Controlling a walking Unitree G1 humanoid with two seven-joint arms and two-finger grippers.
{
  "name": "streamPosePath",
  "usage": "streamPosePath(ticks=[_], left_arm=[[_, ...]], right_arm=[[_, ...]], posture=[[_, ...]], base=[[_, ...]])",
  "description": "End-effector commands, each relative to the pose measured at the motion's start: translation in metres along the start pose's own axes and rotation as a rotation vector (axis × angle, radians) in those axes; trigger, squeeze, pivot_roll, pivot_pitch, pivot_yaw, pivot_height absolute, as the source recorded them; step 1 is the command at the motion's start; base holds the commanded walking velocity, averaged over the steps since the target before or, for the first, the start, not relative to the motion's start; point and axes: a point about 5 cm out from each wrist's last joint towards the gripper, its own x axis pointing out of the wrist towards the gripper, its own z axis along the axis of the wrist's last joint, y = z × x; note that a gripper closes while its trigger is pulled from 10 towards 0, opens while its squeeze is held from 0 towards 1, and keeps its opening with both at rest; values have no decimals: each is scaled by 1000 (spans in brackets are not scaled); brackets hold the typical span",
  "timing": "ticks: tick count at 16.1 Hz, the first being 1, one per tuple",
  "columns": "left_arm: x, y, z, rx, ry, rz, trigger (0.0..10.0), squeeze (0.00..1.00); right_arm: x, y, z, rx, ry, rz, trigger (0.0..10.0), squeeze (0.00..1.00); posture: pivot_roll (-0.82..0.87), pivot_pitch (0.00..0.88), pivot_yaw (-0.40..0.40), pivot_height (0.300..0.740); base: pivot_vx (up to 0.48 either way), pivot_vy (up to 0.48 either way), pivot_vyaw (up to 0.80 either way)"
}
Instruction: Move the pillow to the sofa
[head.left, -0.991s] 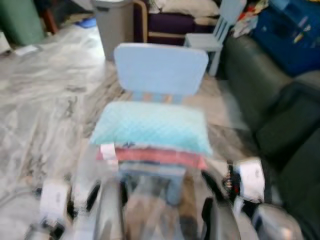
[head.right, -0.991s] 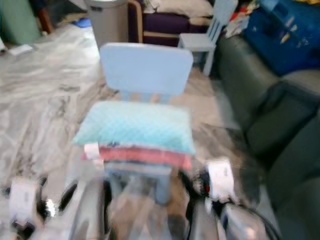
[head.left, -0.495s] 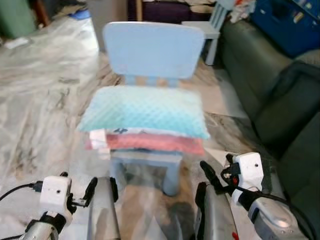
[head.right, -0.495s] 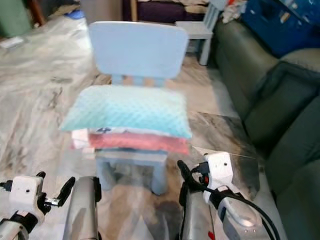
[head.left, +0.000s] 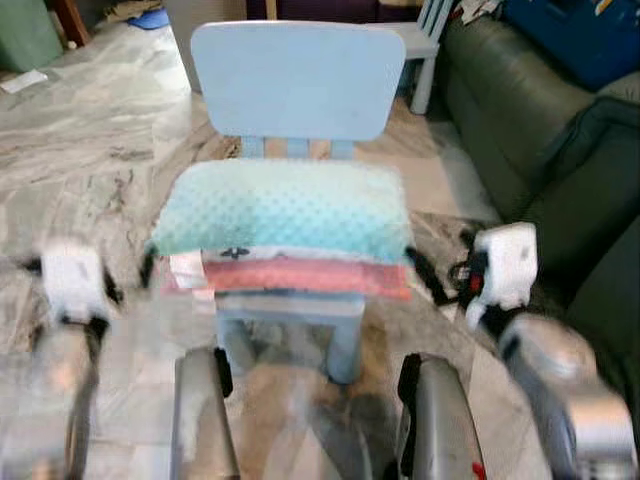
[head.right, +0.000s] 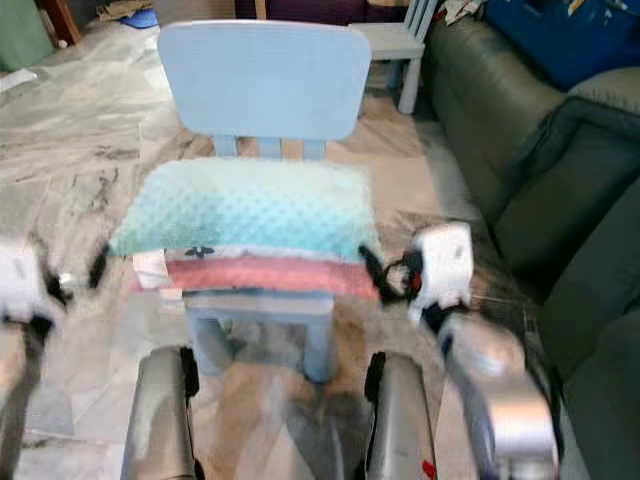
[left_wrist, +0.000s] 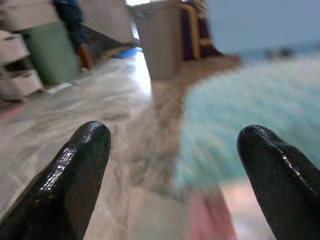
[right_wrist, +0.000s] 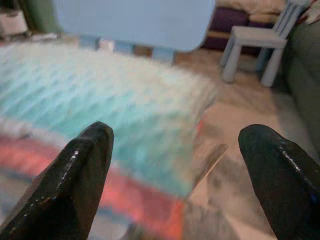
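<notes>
Beside the teal pillow (head.left: 285, 210) on the chair (head.left: 298, 80), left pincer (left_wrist: 175, 165) and right pincer (right_wrist: 175, 165) flank it, fingers spread, grasping nothing.

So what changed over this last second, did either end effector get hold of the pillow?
Not yet. Both arms moved level from in front of the robot to either side of the chair: the left end effector now sits off the left end of the teal pillow, the right end effector off its right end, both open and touching nothing. The view also closed in on the chair. The pillow stays on the red cushion.
</notes>
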Motion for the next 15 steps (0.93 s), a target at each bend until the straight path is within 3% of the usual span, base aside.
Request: streamPosePath(ticks=[1,3,5,7,8,9,11,15], left_arm=[[10,11,1,-38,21,50,10000,0],[42,9,1,-117,70,68,10000,0],[61,7,8,-177,65,71,10000,0],[84,8,18,-249,78,82,10000,0],[93,11,20,-292,118,83,10000,0],[99,12,23,-346,130,84,10000,0],[104,11,23,-343,181,61,10000,0],[110,7,19,-385,267,9,10000,0]], right_arm=[[7,-13,12,5,-40,-25,10000,0],[30,-26,33,21,-75,-9,10000,0],[47,-32,41,59,-58,15,10000,0],[66,-41,51,155,-41,30,10000,0],[78,-45,53,175,-21,46,10000,0],[86,-47,55,152,-15,46,10000,0],[95,-43,53,168,11,79,10000,0],[111,-44,51,81,66,64,10000,0]], posture=[[32,93,-1,416],[21,101,4,416],[14,110,10,416],[13,126,8,416],[16,134,9,416],[21,141,9,416],[29,162,13,416],[30,191,19,416]], base=[[0,0,0],[0,0,0],[0,0,0],[0,0,0],[0,0,0],[0,0,0],[0,0,0],[0,0,0]])
